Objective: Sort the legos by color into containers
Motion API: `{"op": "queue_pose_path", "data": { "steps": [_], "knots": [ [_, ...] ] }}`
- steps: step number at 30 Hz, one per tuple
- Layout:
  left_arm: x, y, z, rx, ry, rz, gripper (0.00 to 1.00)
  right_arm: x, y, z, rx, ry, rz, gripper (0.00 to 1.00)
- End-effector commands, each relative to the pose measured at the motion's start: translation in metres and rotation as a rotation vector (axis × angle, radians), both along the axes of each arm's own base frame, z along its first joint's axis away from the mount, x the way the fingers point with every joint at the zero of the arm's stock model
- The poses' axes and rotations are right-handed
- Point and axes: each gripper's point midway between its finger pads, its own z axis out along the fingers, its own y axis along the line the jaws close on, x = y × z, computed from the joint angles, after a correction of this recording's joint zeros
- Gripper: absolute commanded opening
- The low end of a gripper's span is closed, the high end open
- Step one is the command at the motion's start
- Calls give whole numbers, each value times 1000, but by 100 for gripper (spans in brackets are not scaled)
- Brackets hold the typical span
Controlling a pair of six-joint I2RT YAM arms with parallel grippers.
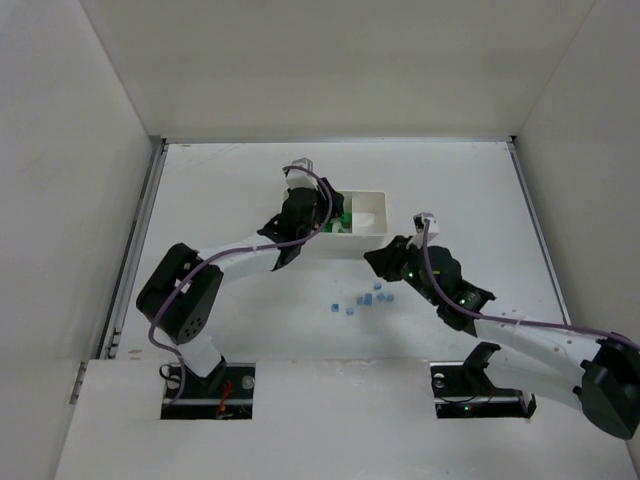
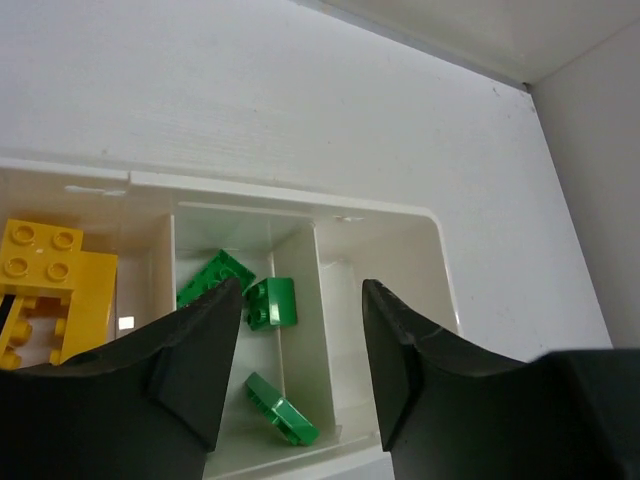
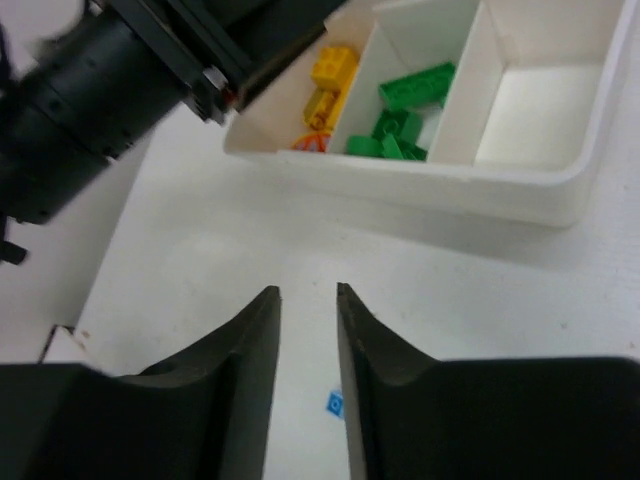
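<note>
Left wrist view: L gripper (image 2: 302,292) hovering released over green legos (image 2: 272,303) in tray (image 2: 300,195) mid compartment. R gripper (image 3: 306,290) gaping narrowly, empty, blue lego (image 3: 335,403) lying just beneath.

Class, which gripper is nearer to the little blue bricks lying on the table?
Right. The right gripper hovers close beside the blue bricks; the left gripper is farther back, over the white tray.

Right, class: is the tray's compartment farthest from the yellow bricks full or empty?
Empty: that end compartment shows only bare white floor; the green bricks lie next door.
</note>
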Motion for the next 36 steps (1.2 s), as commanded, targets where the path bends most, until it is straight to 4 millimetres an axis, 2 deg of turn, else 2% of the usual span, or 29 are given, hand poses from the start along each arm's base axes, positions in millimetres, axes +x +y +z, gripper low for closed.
{"op": "queue_pose_path", "data": {
  "steps": [1, 3, 6, 7, 9, 10, 15, 18, 20, 24, 32, 36],
  "knots": [
    [-6, 0, 61, -50, -140, -6, 49, -2, -13, -21, -96, 37, -60, 27],
    [-24, 5, 66, -45, -154, -19, 45, -2, -23, -36, -153, 82, -108, 18],
    [-60, 11, 54, -8, -147, -60, 39, -3, -42, -54, -228, 148, -189, 16],
    [-74, 12, 46, 14, -135, -77, 37, -4, -48, -60, -254, 173, -214, 19],
    [-100, 17, 27, 58, -94, -97, 35, -5, -53, -67, -291, 204, -233, 35],
    [-113, 19, 14, 86, -68, -108, 34, -5, -53, -71, -308, 217, -232, 39],
    [-166, 19, -40, 207, 52, -163, 35, -8, -43, -98, -389, 294, -187, 49],
    [-187, 15, -62, 246, 88, -193, 38, -9, -33, -103, -394, 303, -156, 53],
    [-196, 11, -74, 266, 108, -214, 40, -7, -31, -105, -408, 310, -152, 53],
    [-210, 2, -85, 276, 129, -251, 41, -5, -27, -112, -443, 331, -141, 50],
    [-223, 1, -96, 298, 139, -273, 44, -2, -24, -137, -512, 388, -143, 47],
    [-227, -3, -102, 320, 146, -289, 46, 0, -26, -142, -532, 396, -158, 43]
  ]
}}
